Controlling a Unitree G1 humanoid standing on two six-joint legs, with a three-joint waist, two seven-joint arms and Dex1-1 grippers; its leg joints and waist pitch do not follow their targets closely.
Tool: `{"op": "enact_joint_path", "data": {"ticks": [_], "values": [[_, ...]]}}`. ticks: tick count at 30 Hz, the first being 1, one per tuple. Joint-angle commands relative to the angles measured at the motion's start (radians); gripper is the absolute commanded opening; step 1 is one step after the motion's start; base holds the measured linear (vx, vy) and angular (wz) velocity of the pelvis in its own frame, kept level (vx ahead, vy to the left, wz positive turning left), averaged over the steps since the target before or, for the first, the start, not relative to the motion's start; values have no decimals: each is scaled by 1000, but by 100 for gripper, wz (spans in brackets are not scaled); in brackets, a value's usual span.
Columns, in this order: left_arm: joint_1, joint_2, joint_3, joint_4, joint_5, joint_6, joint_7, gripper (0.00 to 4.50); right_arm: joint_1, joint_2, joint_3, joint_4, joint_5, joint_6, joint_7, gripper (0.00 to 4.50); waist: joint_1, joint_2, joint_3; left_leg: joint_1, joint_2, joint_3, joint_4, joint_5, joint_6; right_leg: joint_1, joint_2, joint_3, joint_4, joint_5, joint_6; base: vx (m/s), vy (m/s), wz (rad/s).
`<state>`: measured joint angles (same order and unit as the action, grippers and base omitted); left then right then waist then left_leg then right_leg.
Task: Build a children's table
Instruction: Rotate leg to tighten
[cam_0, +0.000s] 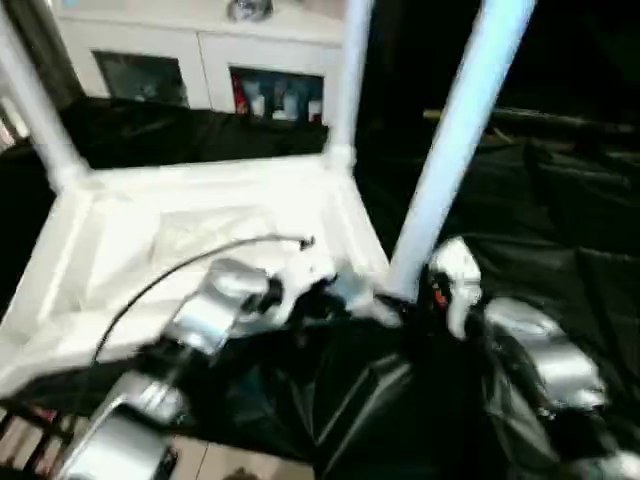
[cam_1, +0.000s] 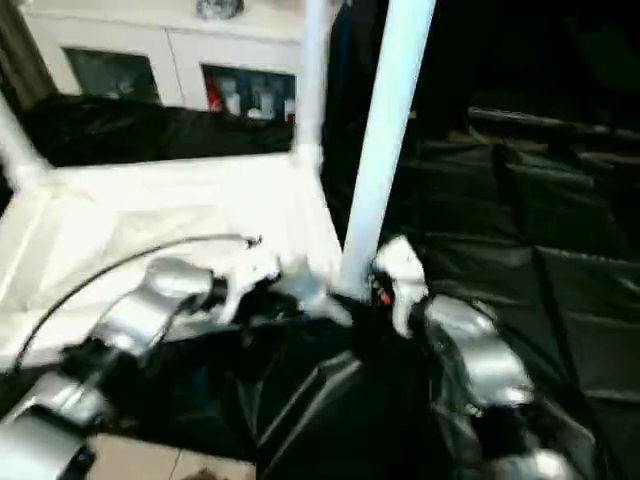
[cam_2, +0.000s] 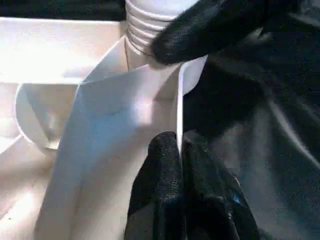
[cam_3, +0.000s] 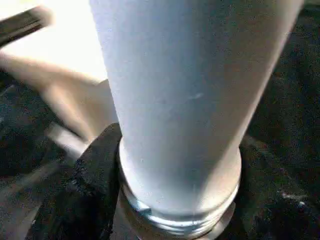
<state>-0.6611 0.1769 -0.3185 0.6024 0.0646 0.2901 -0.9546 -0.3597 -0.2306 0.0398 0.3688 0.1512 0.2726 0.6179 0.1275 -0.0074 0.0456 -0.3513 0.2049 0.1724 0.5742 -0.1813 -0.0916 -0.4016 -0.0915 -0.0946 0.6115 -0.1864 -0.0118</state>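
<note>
Done: I count two legs standing in the upturned tabletop.
Now: right gripper clasps the third leg at its corner socket; left gripper pressed together on the rim.
Left: seat it, fit the fourth.

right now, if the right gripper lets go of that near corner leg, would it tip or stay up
The leg is tall and leans, and its threaded end shows above the socket, so probably not fully seated: it may tip. It looks like a hollow plastic tube, likely stiff and light. The smooth surface could slip in the right gripper.
</note>
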Motion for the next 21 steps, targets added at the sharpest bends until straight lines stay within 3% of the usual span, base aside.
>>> {"op": "enact_joint_path", "data": {"ticks": [1,3,6,7,10,11,13,15,21], "values": [[-48,-66,40,11,-33,-5,91,0,-13,49,17,52,-6,21,-93,272,3,-8,-64,-1,17,-4,-61,-160,9,56,-60,50,-83,-253,-154,0,0,0],[-91,-125,52,80,-25,-3,187,0,-50,126,8,107,-23,6,-207,272,4,-6,-66,-2,17,-4,-58,-137,18,56,-58,52,-76,-179,-170,0,0,0],[-110,-154,49,116,-16,-24,223,0,-72,164,21,134,-42,-15,-242,272,2,-7,-68,-8,14,-2,-54,-93,35,62,-55,51,-65,-75,-193,0,0,0],[-115,-161,42,128,-8,-35,230,0,-78,178,27,138,-43,-20,-238,272,4,-4,-68,-7,14,-2,-55,-101,41,63,-57,50,-67,-85,-192,0,0,0],[-120,-178,38,150,-2,-55,222,0,-94,209,3,150,-15,-19,-225,342,7,-4,-63,-5,15,-1,-58,-143,48,62,-60,50,-78,-160,-180,0,0,0],[-118,-178,36,150,-2,-63,211,0,-99,208,5,152,-12,-22,-215,342,8,-4,-63,-3,17,-2,-60,-151,45,62,-60,50,-79,-177,-175,0,0,0],[-108,-164,27,139,-3,-81,174,0,-102,185,21,150,-30,-38,-191,363,10,-5,-62,-2,19,-4,-63,-177,35,61,-62,50,-85,-227,-157,0,0,0],[-105,-154,22,136,-2,-88,160,0,-102,168,29,148,-40,-50,-178,379,10,-5,-63,-3,20,-5,-63,-171,32,60,-62,51,-83,-215,-156,0,0,0],[-68,-79,5,53,-16,-98,43,0,-37,17,42,22,2,-40,69,379,17,-9,-66,-9,19,-2,-53,-114,79,68,-59,51,-67,-78,-189,0,0,0]]}}
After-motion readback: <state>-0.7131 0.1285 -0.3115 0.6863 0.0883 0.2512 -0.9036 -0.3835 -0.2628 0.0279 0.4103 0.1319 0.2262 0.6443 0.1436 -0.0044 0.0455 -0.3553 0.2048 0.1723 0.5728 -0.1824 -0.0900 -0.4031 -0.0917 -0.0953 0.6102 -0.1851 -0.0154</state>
